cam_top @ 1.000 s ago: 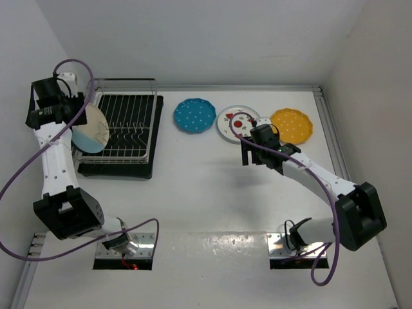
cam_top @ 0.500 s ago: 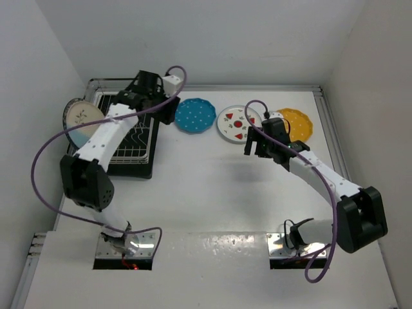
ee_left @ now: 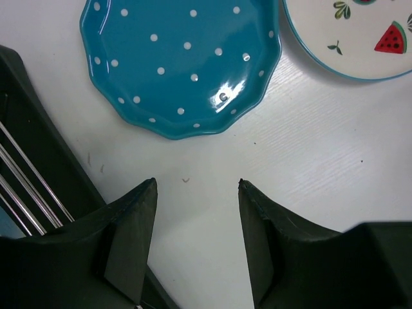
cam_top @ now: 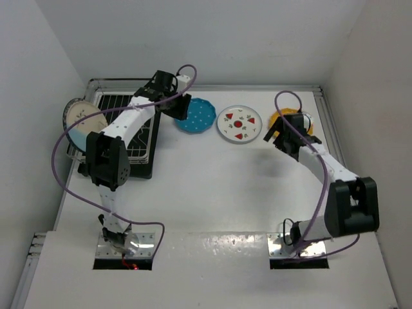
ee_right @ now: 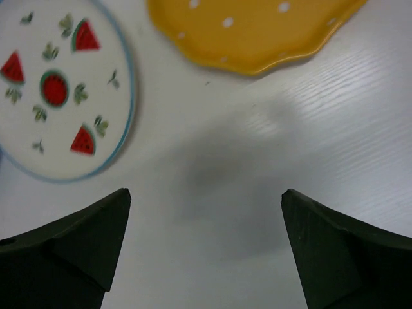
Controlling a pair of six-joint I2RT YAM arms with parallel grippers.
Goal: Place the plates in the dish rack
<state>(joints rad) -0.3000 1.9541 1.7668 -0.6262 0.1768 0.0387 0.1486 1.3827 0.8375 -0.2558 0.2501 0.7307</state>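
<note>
The blue white-dotted plate (cam_top: 198, 116) lies flat right of the dish rack (cam_top: 125, 103); it fills the top of the left wrist view (ee_left: 183, 64). My left gripper (cam_top: 182, 108) (ee_left: 196, 183) is open and empty, just short of that plate's near rim. The white fruit plate (cam_top: 239, 123) (ee_right: 58, 90) lies in the middle. The yellow dotted plate (cam_top: 279, 116) (ee_right: 257, 29) is partly hidden under my right arm. My right gripper (cam_top: 277, 138) (ee_right: 206, 192) is open wide and empty over bare table between these two. A cream and light-blue plate (cam_top: 85, 121) stands at the rack's left end.
The rack's black drip tray (ee_left: 38, 154) edge is close beside my left fingers (ee_left: 129, 238). White walls enclose the table on the left, back and right. Purple cables loop off both arms.
My left arm let go of the cream and light-blue plate at the rack's left end and swung right to the blue plate. My right gripper moved right, off the fruit plate toward the yellow one.
</note>
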